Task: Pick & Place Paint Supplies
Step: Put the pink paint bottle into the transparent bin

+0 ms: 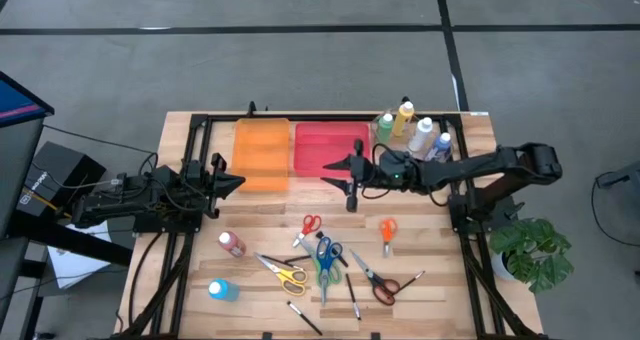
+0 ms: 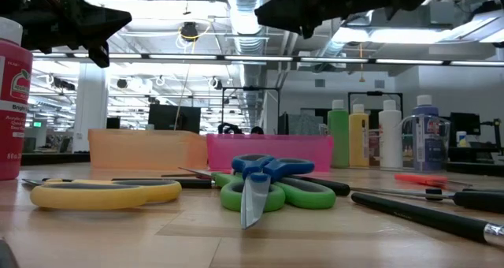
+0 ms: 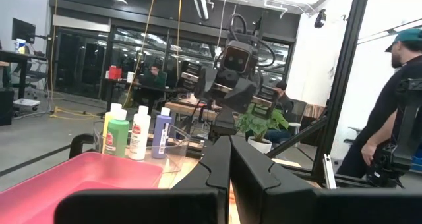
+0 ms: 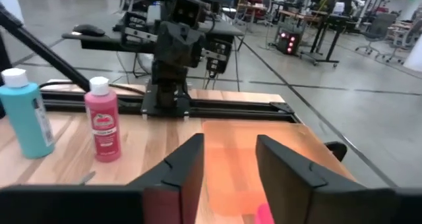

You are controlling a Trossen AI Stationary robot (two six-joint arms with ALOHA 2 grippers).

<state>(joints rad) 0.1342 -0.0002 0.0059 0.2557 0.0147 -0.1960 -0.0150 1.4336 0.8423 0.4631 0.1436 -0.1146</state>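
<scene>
Several scissors with coloured handles lie flat on the near half of the table, among them blue ones [image 1: 325,250] and yellow ones [image 1: 285,273]. Thin dark brushes [image 1: 352,295] lie among them. A pink-red bottle [image 1: 232,243] and a blue bottle [image 1: 222,290] stand upright near the left. Green, yellow, white and blue bottles [image 1: 412,127] stand in a clear container at the far right. My right gripper [image 1: 330,170] hovers open and empty over the pink bin's near edge [image 4: 227,145]. My left gripper [image 1: 238,181] waits shut beside the orange bin [image 3: 230,140].
An orange bin [image 1: 262,153] and a pink bin [image 1: 330,146] sit side by side at the table's far middle. A potted plant [image 1: 530,250] stands off the right edge. Black frame rails run along both table sides. A person [image 3: 389,112] stands beyond the table.
</scene>
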